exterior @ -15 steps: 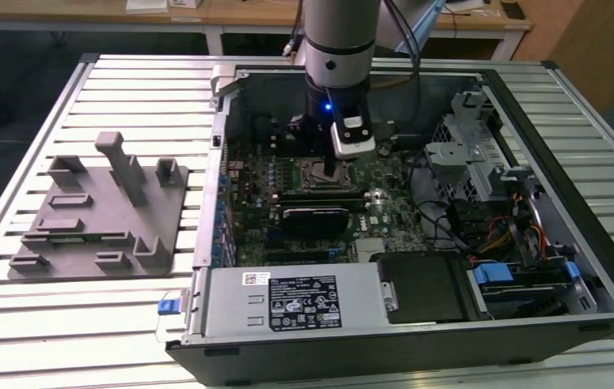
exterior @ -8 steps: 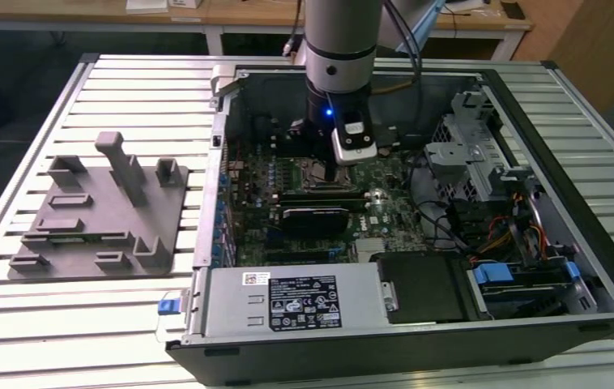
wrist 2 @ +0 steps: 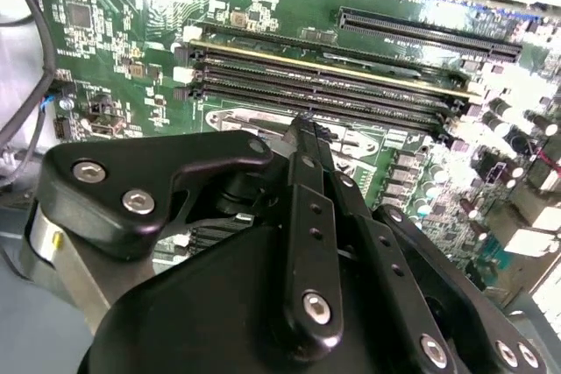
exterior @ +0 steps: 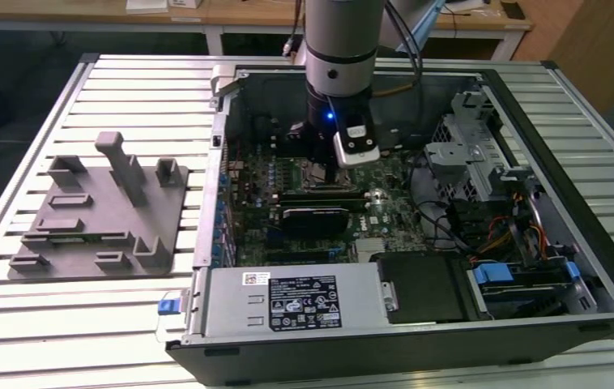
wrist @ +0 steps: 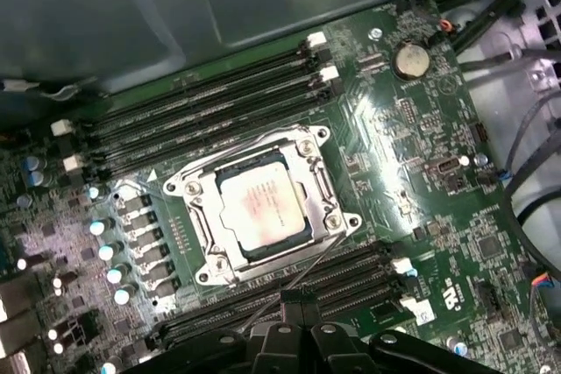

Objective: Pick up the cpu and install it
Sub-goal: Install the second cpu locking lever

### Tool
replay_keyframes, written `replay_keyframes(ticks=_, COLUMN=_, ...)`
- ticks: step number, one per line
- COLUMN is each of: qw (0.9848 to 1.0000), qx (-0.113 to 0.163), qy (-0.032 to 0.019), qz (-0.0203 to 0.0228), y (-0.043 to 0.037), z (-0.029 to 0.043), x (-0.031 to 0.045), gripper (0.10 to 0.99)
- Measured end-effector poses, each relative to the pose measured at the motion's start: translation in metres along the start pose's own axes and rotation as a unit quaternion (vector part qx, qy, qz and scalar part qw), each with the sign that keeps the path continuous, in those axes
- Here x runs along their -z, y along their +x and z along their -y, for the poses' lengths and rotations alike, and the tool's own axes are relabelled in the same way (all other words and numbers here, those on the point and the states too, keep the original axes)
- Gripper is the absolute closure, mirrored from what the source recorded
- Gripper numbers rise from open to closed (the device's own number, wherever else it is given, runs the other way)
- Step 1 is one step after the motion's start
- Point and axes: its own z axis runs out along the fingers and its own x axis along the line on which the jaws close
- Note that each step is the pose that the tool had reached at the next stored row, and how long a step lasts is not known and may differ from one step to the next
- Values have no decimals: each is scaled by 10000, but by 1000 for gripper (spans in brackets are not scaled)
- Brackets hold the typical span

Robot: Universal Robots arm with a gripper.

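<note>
- A slatted metal counter [exterior: 123, 324] is seen in the exterior view, with wooden desks [exterior: 232, 16] along the far side of the room.
- An open PC case [exterior: 599, 267] lies flat on the counter; a grey moulded fixture [exterior: 102, 219] lies on the slats toward the exterior view's left, apart from the case.
- The arm [exterior: 339, 49] is lowered into the case, over the motherboard [exterior: 394, 219].
- The hand [wrist 2: 302, 129] is shown in the second wrist view with its black fingers [wrist 2: 307, 208] drawn together at the tips; nothing is seen held between them. It hangs just above the board, beside the RAM slots [wrist 2: 324, 85].
- In the first wrist view the cpu [wrist: 263, 208] is seen seated in the socket [wrist: 188, 190], silvery top up, framed by the metal bracket, level with it.
- Slots run on both sides of the socket; a row of capacitors [wrist: 110, 251] stands close to one edge, a coin cell [wrist: 409, 60] well apart.
- Room is tight: case walls all round, the drive cage [exterior: 469, 154] and cables [exterior: 501, 235] toward the exterior view's right, the power supply [exterior: 285, 300] along the near edge.
</note>
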Motion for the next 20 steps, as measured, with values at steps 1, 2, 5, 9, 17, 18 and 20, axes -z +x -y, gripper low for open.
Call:
replay_keyframes(ticks=1, qw=10000, qx=90, qy=-3, qz=-4, y=1, z=1, x=-3, gripper=980)
replay_keyframes(ticks=2, qw=9998, qx=178, qy=-7, qz=-7, y=2, z=2, x=-7, gripper=980)
replay_keyframes(ticks=5, qw=9990, qx=447, qy=-19, qz=-17, y=4, z=2, x=-19, gripper=980)
replay_keyframes(ticks=9, qw=9967, qx=813, qy=-37, qz=-32, y=4, z=3, x=-39, gripper=980)
replay_keyframes(ticks=17, qw=9940, qx=1083, qy=-100, qz=-55, y=121, z=58, x=-119, gripper=980)
replay_keyframes(ticks=18, qw=9940, qx=1082, qy=-120, qz=-59, y=121, z=66, x=-126, gripper=980)
replay_keyframes(ticks=20, qw=9940, qx=1079, qy=-169, qz=-71, y=119, z=87, x=-137, gripper=980)
